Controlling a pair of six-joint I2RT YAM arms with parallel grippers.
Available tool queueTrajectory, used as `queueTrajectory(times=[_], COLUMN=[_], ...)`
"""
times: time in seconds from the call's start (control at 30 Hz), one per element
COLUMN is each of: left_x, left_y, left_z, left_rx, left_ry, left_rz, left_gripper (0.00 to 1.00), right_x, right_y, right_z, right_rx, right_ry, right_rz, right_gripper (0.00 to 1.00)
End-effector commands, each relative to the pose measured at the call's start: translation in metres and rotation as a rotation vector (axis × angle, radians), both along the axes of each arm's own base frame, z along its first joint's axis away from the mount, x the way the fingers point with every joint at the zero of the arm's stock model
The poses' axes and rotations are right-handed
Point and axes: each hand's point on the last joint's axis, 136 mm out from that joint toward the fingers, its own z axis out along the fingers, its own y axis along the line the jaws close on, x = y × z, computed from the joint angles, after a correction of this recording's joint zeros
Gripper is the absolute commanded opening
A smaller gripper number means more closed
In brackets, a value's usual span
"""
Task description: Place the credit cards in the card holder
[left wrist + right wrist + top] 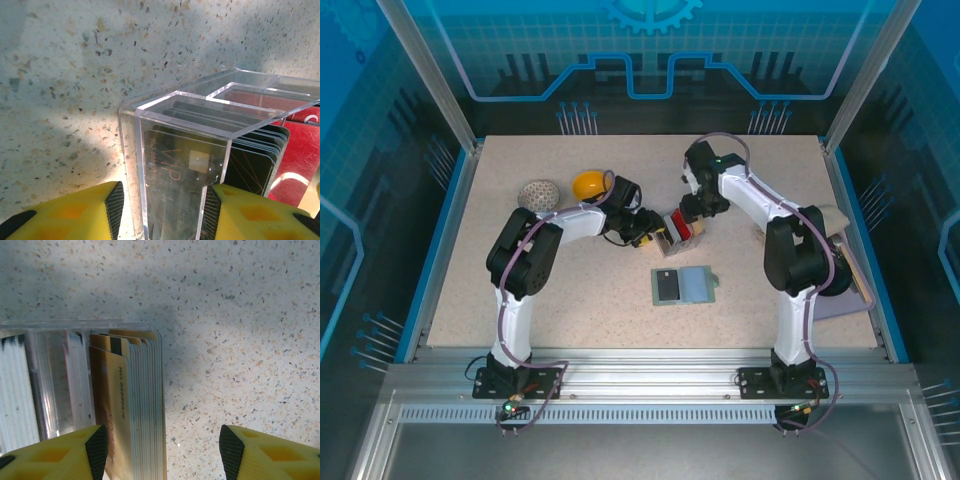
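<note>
Speckled counter [570,290]: the right end effector [163,445], jaws apart astride the credit cards [135,405], probably needed a square pinch. Left end effector's [164,205] grip was unclear.

Cards [131,405] stand in the rack [678,228], and the holder [683,286] lies on the table [570,300] right in front of it. Ball [538,193] sits further left and back.

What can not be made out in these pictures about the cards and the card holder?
- Top view: card holder pockets, too small; the clear stand, partly hidden by left gripper and right gripper.
- Left wrist: black cards, print blurred behind the stand wall, bottoms cut off by the frame edge.
- Right wrist: tan cards, number unclear, edges blur together.
</note>
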Motion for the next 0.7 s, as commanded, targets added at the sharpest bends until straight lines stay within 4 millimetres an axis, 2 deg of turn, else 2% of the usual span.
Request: queueTrajectory(times=[0.0, 0.13, 0.3, 0.5, 0.67], left_x=[-0.021, -0.022, -0.023, -0.023, -0.023], left_y=[0.015, 0.016, 0.017, 0.018, 0.018], left_z=[-0.029, -0.029, -0.03, -0.03, -0.03], left_rx=[0.069, 0.075, 0.085, 0.088, 0.089], left_ry=[0.097, 0.097, 0.096, 0.098, 0.098], left_rz=[-0.012, -0.014, -0.016, -0.016, -0.019], left_gripper=[0.48, 0.47, 0.46, 0.45, 0.45], right_x=[0.0, 0.002, 0.005, 0.005, 0.004], right_y=[0.0, -0.004, -0.006, -0.005, -0.004], right_z=[-0.004, -0.004, 0.011, 0.022, 0.025], right_rx=[-0.067, -0.119, -0.126, -0.12, -0.122], right_ry=[0.015, 0.001, -0.044, -0.066, -0.073], right_rz=[0.029, 0.029, 0.03, 0.041, 0.044], right_gripper=[0.63, 0.63, 0.61, 0.53, 0.51])
